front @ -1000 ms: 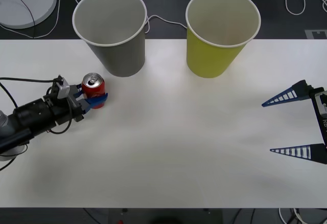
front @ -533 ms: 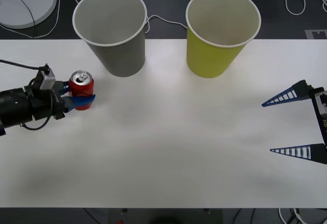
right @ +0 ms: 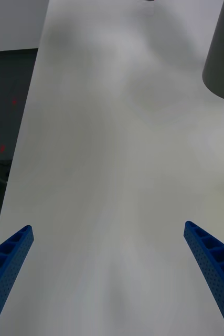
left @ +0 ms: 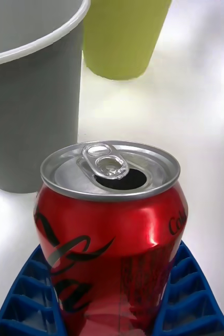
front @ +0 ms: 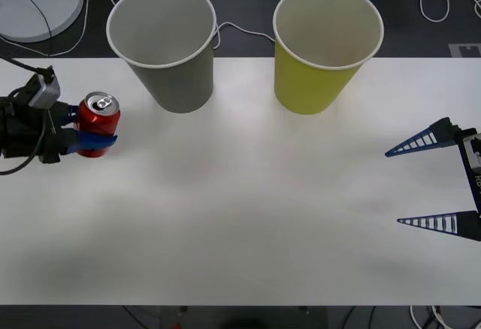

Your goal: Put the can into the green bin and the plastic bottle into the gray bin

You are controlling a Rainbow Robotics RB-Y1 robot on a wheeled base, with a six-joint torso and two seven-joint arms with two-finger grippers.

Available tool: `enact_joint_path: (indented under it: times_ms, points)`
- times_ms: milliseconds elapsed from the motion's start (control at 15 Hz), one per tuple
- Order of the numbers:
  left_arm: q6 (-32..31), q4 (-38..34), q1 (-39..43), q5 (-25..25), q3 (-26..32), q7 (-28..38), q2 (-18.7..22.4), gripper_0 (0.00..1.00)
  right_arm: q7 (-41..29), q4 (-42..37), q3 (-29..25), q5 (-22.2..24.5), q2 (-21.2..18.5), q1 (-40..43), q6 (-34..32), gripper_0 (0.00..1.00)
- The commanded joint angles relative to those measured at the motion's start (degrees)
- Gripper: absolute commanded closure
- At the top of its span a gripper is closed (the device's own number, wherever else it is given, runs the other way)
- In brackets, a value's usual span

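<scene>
The left hand (front: 94, 137) has carried the can (front: 97, 123) farther left of the gray bin (front: 164, 43), clamped upright between its fingers; the right hand (front: 428, 185) waits spread wide, far right of that bin.

Even, bright overhead light washes the white desk (front: 248, 194) almost to glare, with faint soft shadows mottling it. In the left wrist view the can (left: 109, 220) is sharp, with highlights on its silver top, while the gray bin (left: 28, 94) and green bin (left: 125, 37) behind blur slightly.
</scene>
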Motion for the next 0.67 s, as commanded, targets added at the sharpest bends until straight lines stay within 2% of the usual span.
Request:
enact_joint_path:
  times_ms: [67,267,400,533,667]
  points:
    - [-2.2,-6.1,0.0,-4.2,0.9,7.7,3.6,1.00,0.0,0.0,0.0,0.0,0.0,0.0,0.0,0.00]
    - [-4.5,-13.1,-0.4,-8.3,1.8,16.1,7.8,1.00,0.0,0.0,0.0,0.0,0.0,0.0,0.0,0.00]
    - [-8.3,-16.7,-1.6,-9.7,3.2,21.9,9.7,1.00,0.0,0.0,0.0,0.0,0.0,0.0,0.0,0.00]
    - [-12.6,-19.9,-4.8,-10.7,3.3,28.2,12.1,1.00,0.0,0.0,0.0,0.0,0.0,0.0,0.0,0.00]
    - [-16.4,-22.1,-8.5,-10.9,3.2,33.5,12.8,1.00,0.0,0.0,0.0,0.0,0.0,0.0,0.0,0.00]
